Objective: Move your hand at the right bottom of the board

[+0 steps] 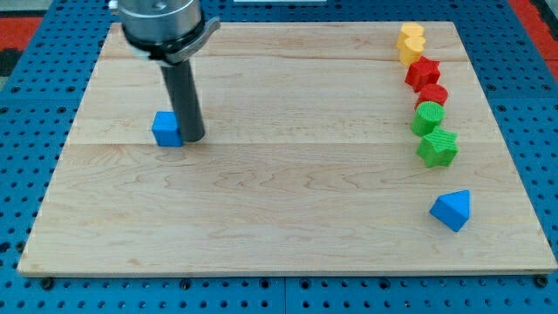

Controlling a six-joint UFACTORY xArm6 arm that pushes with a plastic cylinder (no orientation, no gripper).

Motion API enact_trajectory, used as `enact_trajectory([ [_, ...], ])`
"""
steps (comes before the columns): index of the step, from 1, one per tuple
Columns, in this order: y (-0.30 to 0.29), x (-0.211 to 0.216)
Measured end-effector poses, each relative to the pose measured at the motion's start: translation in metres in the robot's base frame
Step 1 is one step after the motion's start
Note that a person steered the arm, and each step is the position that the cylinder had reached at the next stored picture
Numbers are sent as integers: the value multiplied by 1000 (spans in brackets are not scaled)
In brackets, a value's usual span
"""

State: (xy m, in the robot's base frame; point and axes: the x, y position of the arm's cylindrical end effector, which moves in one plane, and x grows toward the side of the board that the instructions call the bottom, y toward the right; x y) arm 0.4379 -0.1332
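My tip (193, 138) rests on the wooden board (261, 192) at the view's left, just right of a blue cube (166, 129) and touching or nearly touching it. A column of blocks runs down the view's right: a yellow hexagon at the top, a yellow heart, a red star (423, 71), a red cylinder (432, 95), a green cylinder (428, 117) and a green star (438, 147). A blue triangle (452, 210) lies alone below them, near the board's right bottom. The tip is far left of all of these.
The board lies on a blue pegboard surface (35, 87) that shows on all sides. The arm's dark round mount (161, 22) hangs over the board's top left.
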Motion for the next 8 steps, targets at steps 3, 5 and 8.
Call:
enact_trajectory([
  [3,-36,-18],
  [5,170,71],
  [8,349,77],
])
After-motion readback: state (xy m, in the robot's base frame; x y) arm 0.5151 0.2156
